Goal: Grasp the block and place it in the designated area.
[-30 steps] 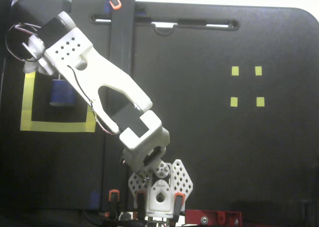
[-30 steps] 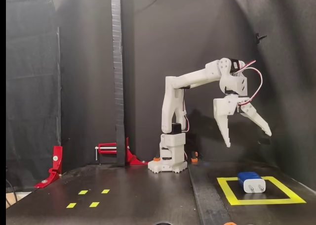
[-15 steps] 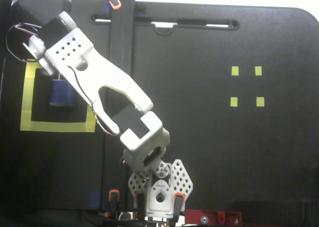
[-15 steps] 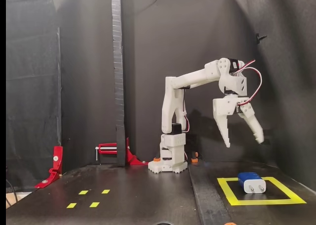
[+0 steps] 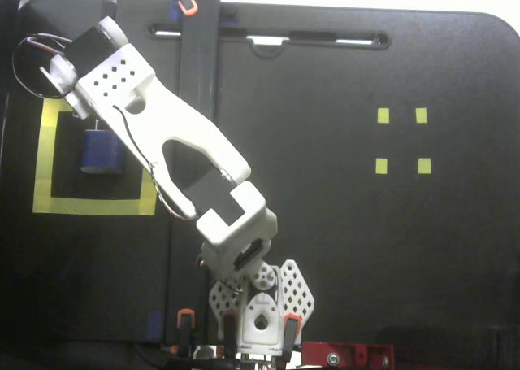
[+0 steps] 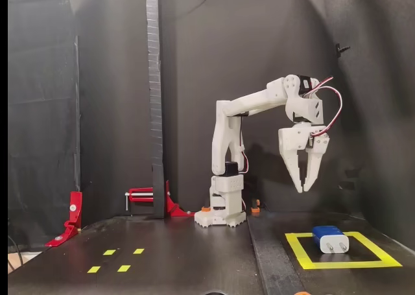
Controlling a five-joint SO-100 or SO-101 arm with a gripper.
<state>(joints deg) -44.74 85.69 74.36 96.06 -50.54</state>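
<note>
The block [image 6: 330, 239] lies flat inside the designated area [image 6: 298, 249] on the tabletop [image 6: 181, 256], placement looks done, and my pincer [image 6: 303, 188] hangs well above it, empty, tips nearly together, leaving only retreat.

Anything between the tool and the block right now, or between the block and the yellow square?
Nothing visible. The tool hangs in open air above the table, with only a clear gap down to the block. The block already lies inside the yellow square, so no path remains to cover.
</note>
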